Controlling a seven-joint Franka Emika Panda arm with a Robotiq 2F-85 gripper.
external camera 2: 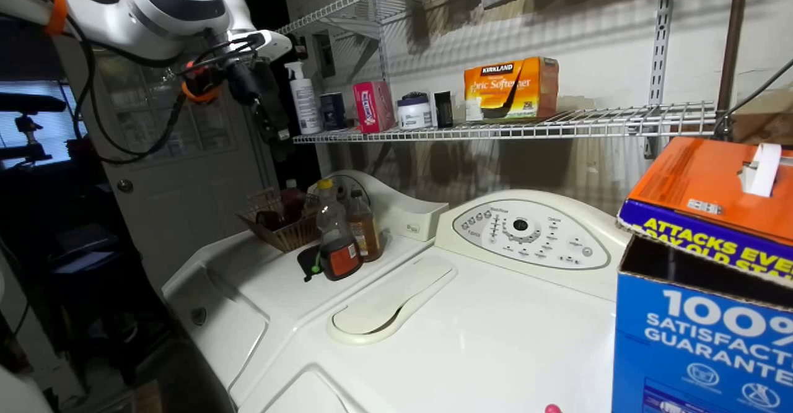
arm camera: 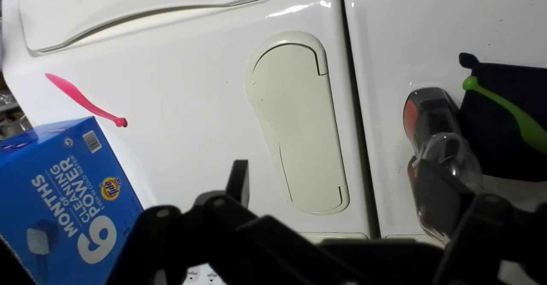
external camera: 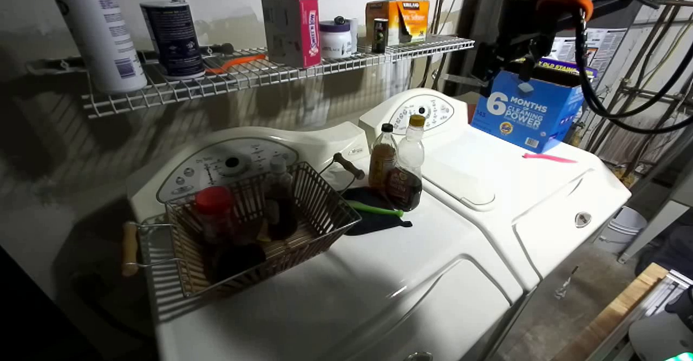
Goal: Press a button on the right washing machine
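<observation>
Claw (arm camera: pixel 335 174): jaws parted wide | right washing machine (arm camera: pixel 201 118): below the claw, well apart from it

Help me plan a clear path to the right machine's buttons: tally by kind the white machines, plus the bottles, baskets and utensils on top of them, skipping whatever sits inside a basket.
Machines: 2 (left machine, right machine)
Bottles: 2 (black-capped bottle, yellow-capped bottle)
Baskets: 1 (wire basket)
Utensils: 2 (green utensil, pink utensil)
Total: 7
</observation>
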